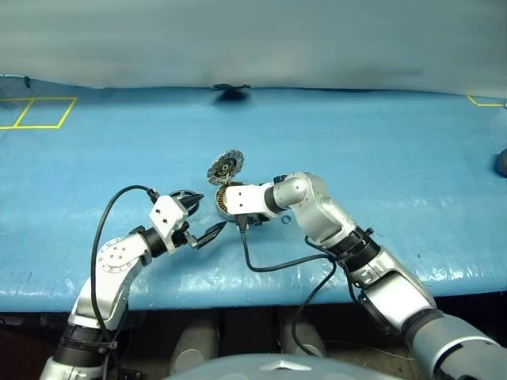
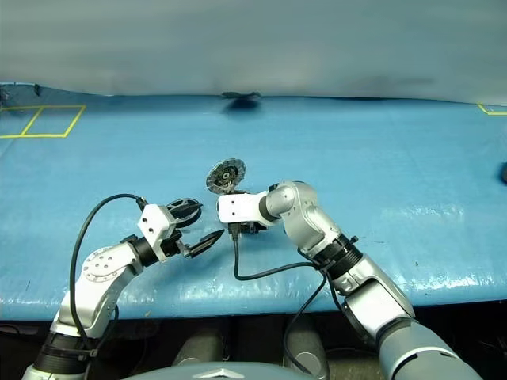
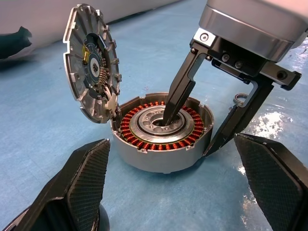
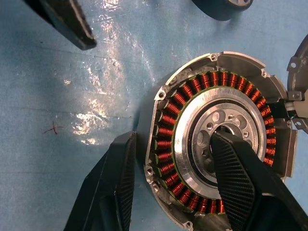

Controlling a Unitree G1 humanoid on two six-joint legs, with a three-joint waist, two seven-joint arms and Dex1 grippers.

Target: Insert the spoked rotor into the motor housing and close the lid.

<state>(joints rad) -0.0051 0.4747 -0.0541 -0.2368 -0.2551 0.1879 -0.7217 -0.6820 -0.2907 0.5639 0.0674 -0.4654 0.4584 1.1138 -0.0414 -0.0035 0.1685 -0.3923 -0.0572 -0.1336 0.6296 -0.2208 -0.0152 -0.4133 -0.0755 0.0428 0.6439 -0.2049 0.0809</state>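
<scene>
Right gripper (image 3: 192,132) fingers are straddling the motor housing (image 3: 161,139) wall, clamping it: one fingertip (image 3: 169,113) poking into the hub bore, the other outside, probably bracing or seating. The spoked rotor looks to be sitting outside still. Lid (image 3: 91,77) is standing hinged up beyond them. Left gripper (image 1: 200,218) fingers are hovering spread alongside on the counter (image 1: 396,142), likely waiting.

Right claw (image 3: 190,132) straddles motor housing (image 3: 161,154) wall; lid (image 3: 91,77) upright.

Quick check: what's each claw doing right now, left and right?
Left claw: open, holding nothing, beside the motor housing.
Right claw: gripping the housing, one finger inside the housing's centre, the other outside its wall.
</scene>
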